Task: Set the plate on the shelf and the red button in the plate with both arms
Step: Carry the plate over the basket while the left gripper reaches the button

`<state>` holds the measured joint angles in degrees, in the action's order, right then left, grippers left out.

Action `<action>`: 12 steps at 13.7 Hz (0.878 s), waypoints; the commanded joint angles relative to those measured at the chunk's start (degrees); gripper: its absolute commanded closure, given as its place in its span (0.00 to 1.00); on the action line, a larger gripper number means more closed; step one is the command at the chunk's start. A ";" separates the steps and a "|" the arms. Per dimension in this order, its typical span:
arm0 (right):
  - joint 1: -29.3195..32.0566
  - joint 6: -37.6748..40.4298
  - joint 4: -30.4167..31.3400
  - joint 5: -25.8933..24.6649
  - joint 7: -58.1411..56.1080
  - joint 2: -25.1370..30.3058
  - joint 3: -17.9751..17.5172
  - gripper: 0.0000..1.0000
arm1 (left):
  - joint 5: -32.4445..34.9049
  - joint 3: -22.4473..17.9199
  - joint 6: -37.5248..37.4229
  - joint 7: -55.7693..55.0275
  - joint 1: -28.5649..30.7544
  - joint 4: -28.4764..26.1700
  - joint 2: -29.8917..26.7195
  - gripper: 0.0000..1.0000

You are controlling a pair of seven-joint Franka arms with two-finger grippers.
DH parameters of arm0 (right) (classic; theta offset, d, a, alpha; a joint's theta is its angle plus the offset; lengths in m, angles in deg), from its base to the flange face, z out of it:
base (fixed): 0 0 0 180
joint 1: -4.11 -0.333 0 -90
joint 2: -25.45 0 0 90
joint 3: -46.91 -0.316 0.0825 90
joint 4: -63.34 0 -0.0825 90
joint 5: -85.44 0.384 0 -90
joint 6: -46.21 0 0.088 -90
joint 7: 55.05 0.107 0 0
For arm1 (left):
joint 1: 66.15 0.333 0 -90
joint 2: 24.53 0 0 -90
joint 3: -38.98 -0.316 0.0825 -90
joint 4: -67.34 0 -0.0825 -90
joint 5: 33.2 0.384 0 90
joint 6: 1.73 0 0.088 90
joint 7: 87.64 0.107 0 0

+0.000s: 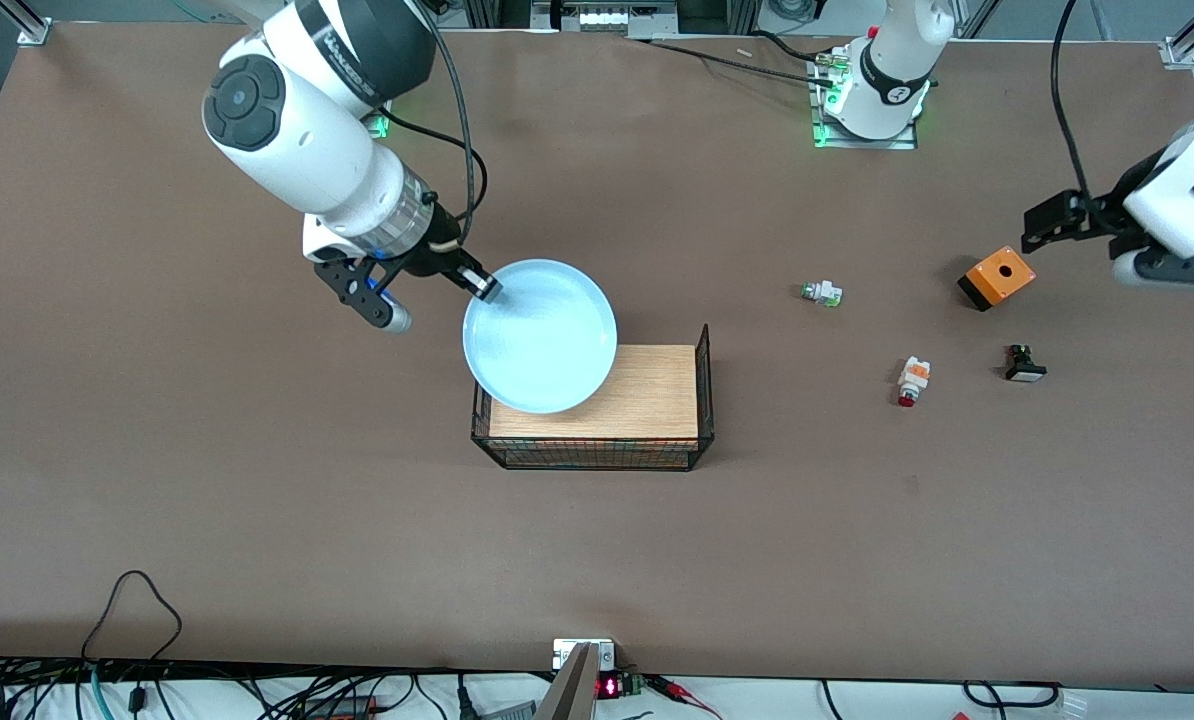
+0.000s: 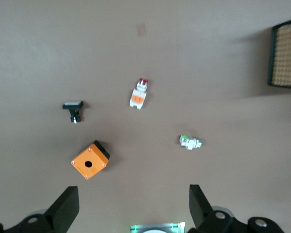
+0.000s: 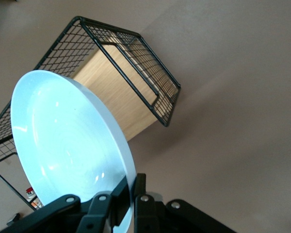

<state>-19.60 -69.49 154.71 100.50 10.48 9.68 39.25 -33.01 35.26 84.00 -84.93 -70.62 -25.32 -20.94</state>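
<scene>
The pale light-blue plate (image 1: 540, 335) hangs over the wire basket (image 1: 703, 400), held by its rim. My right gripper (image 1: 484, 287) is shut on that rim; in the right wrist view its fingers (image 3: 146, 187) pinch the edge of the plate (image 3: 63, 141). The red button (image 1: 912, 379) lies on the table toward the left arm's end; it also shows in the left wrist view (image 2: 138, 94). My left gripper (image 2: 133, 206) is open and empty, up over the table near the orange box (image 1: 996, 277).
The wire basket has a wooden floor (image 1: 647, 395). A white part with a green tip (image 1: 821, 293), a black part with a white cap (image 1: 1024, 364) and the orange box with a hole (image 2: 89, 160) lie near the red button.
</scene>
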 commanded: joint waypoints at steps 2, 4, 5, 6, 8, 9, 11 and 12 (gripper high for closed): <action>-2.13 -3.29 -1.72 -0.03 1.36 -2.94 0.54 1.00 | 0.43 -0.06 5.47 5.86 0.78 -3.57 5.80 0.00; -3.18 -5.14 -1.64 -0.12 1.27 -4.35 0.63 1.00 | 0.43 -0.14 15.11 17.44 1.66 -7.94 7.48 0.00; -3.36 -5.58 -1.55 -0.81 1.18 -5.05 0.63 1.00 | 0.43 -0.14 21.78 22.55 2.10 -12.23 7.48 0.00; -3.37 -5.94 -1.46 -1.60 1.18 -5.58 0.63 1.00 | 0.43 -0.14 27.76 25.12 2.19 -16.19 7.40 0.00; -3.19 -6.55 -1.29 -3.27 0.04 -6.98 0.72 1.00 | 0.51 0.12 39.28 26.47 2.02 -23.58 7.48 0.00; -3.19 -7.60 -1.28 -3.98 -0.14 -7.51 0.81 1.00 | 0.52 0.21 43.69 26.55 1.75 -26.14 7.92 0.00; -3.36 -9.71 -1.20 -3.98 0.12 -8.74 0.90 1.00 | 0.52 0.21 53.87 26.73 1.40 -31.94 9.50 0.00; -3.37 -10.76 -1.11 -3.98 0.04 -9.18 0.90 1.00 | 0.52 0.21 57.84 26.73 1.40 -33.88 10.72 0.00</action>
<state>-22.30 -78.13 154.67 97.42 10.40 1.82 39.61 -32.98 35.59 134.62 -59.46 -68.78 -54.38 -10.75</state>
